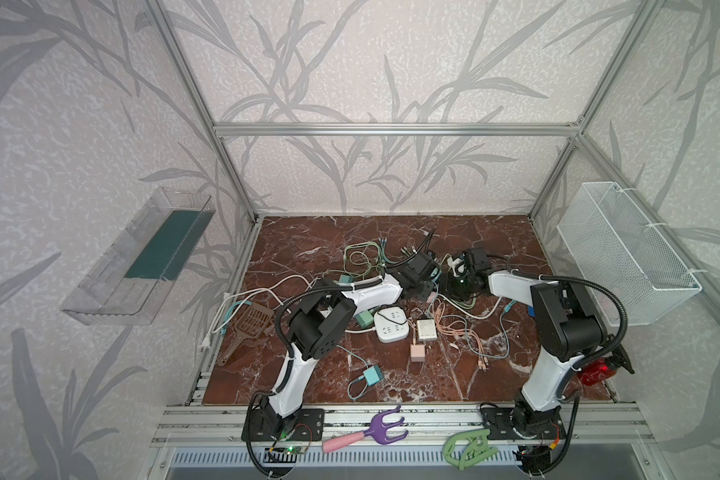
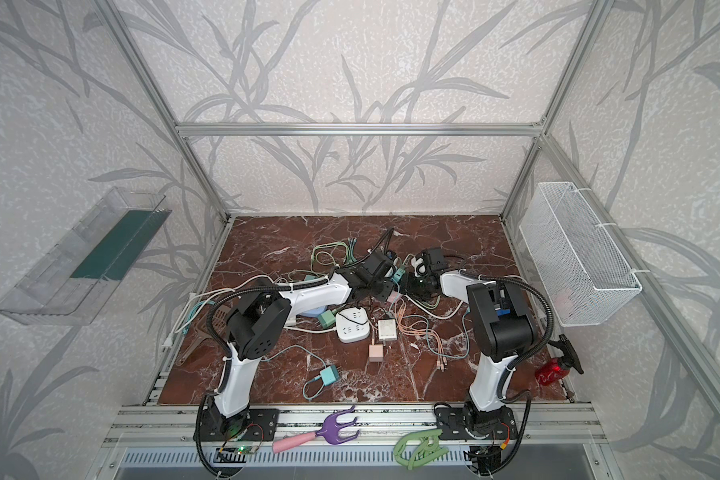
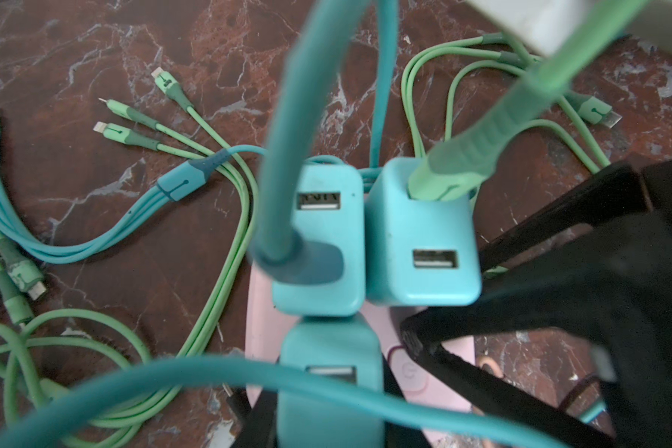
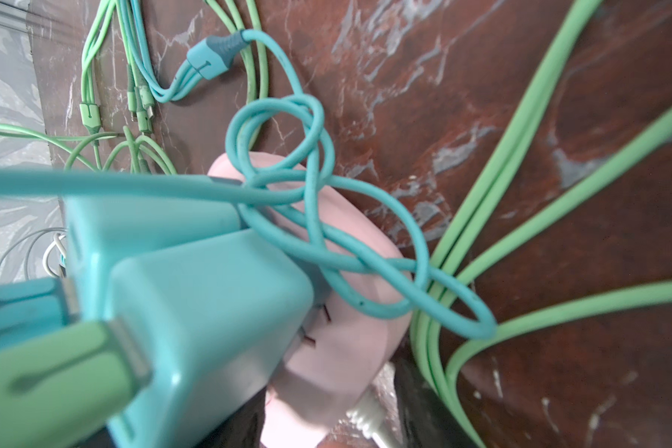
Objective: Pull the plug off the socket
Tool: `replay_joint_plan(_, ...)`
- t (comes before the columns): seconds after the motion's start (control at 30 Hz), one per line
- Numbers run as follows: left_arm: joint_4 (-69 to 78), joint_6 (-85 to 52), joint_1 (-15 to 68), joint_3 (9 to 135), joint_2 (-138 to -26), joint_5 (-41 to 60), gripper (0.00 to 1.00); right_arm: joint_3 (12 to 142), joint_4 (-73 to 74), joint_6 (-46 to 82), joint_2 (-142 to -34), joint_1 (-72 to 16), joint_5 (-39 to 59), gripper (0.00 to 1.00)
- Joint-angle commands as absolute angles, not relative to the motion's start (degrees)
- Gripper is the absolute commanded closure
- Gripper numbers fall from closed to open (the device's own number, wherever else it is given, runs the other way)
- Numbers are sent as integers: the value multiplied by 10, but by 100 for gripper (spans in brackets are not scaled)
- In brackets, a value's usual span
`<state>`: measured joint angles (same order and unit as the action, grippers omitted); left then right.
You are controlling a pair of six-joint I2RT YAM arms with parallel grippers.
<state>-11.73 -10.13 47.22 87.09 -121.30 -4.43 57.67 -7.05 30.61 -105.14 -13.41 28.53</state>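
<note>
Three plugs [image 3: 419, 248] crowd the pink socket [image 4: 346, 349], cables [image 3: 226, 248] around.

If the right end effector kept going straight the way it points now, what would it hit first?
Most likely the teal adapter carrying the green cable, plugged into the pink power strip, though depth is unclear.

The pink socket [image 3: 456, 343] lies flat on the table [image 1: 474, 374], near the middle of its back half. Three boxy teal plugs [image 3: 419, 240] stand upright in it, packed together and seemingly fully seated. One carries a green cord [image 3: 482, 128], another a teal cord [image 3: 284, 135].
</note>
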Motion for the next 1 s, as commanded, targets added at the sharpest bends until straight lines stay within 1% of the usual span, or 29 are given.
replay_joint_plan(0.0,-108,-93,495,899,-1221,-33,87,575,-85,305,-1043,-142,275,47)
replay_joint_plan(0.23,-104,-91,503,904,-1217,-35,89,570,-128,291,-1043,-147,232,47)
replay_joint_plan(0.43,-85,-83,507,904,-1203,-33,90,586,-171,281,-1066,-151,201,47)
replay_joint_plan(0.6,-74,-41,519,893,-1195,-59,90,578,-158,289,-1063,-151,203,47)
replay_joint_plan(0.77,-64,-42,519,880,-1189,-53,90,578,-144,295,-1063,-150,215,47)
replay_joint_plan(0.97,-11,-54,518,833,-1161,-41,91,581,-149,294,-1070,-150,208,47)
